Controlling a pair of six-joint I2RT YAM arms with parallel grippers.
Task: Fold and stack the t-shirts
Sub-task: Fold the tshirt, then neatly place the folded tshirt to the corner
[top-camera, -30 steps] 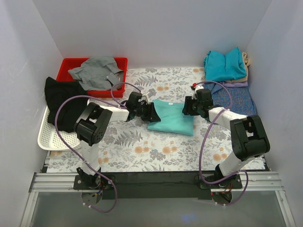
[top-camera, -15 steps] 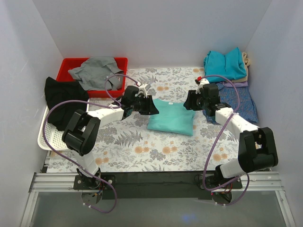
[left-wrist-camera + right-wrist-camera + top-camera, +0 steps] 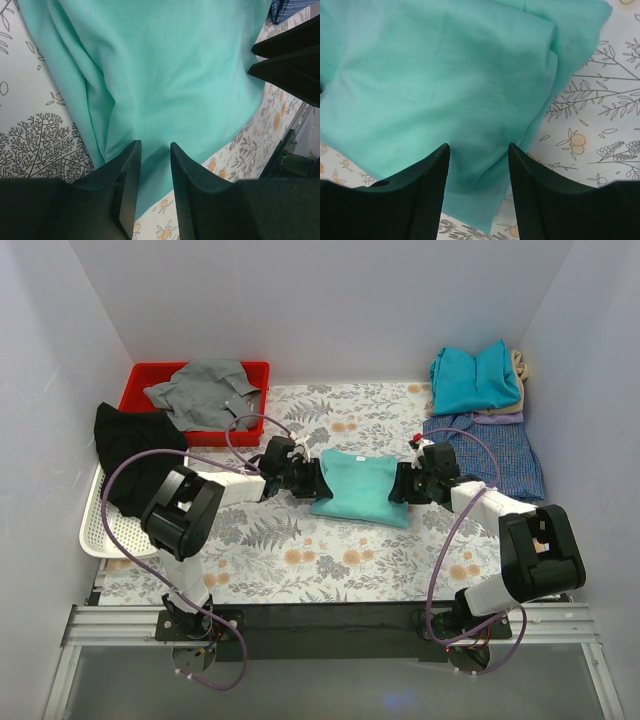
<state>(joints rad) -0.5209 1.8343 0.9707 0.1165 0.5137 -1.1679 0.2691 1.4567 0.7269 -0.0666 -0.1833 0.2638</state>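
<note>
The mint-green t-shirt (image 3: 362, 488) lies folded in a rectangle at the middle of the floral table. My left gripper (image 3: 312, 480) is at its left edge, low over the cloth. In the left wrist view (image 3: 155, 147) the jaws stand a narrow gap apart above the tee (image 3: 165, 65), holding nothing. My right gripper (image 3: 400, 483) is at the tee's right edge. In the right wrist view (image 3: 479, 150) it is half open over the tee (image 3: 430, 80). A teal-blue shirt (image 3: 475, 378) lies on beige and lavender ones (image 3: 500, 416) at the back right, with a blue check shirt (image 3: 495, 452) in front.
A red bin (image 3: 140, 380) at the back left holds a grey shirt (image 3: 205, 388). A black cloth (image 3: 135, 445) lies over a white tray (image 3: 105, 535) at the left edge. White walls close in the back and both sides.
Both grippers rose and drew toward the back half a second ago, then came down again to the tee's left and right edges. The tee has stayed in the same spot.
</note>
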